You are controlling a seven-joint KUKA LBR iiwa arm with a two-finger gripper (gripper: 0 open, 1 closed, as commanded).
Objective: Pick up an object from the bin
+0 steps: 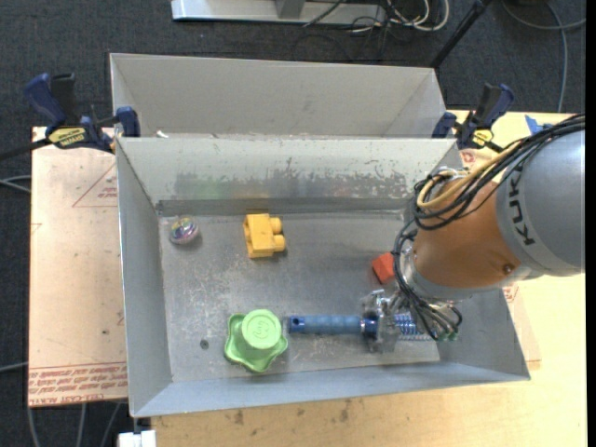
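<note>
Blue cylindrical plastic rod [326, 325], lying left to right near the near wall of the grey metal bin [140, 277]. My pincer [380, 329] is down at the rod's right end; I cannot tell whether it is wide, narrow or gripping. Just left of the rod is a green lobed plastic cap [254, 340]. Just beyond the pincer is a small red-orange block [382, 268]. Far left are a yellow plastic brick [264, 235] and a small silvery-purple ball [183, 231].

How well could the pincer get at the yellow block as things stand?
Probably yes: the yellow block lies alone on bare bin floor, nothing against it; the pincer is over by the blue rod.
</note>
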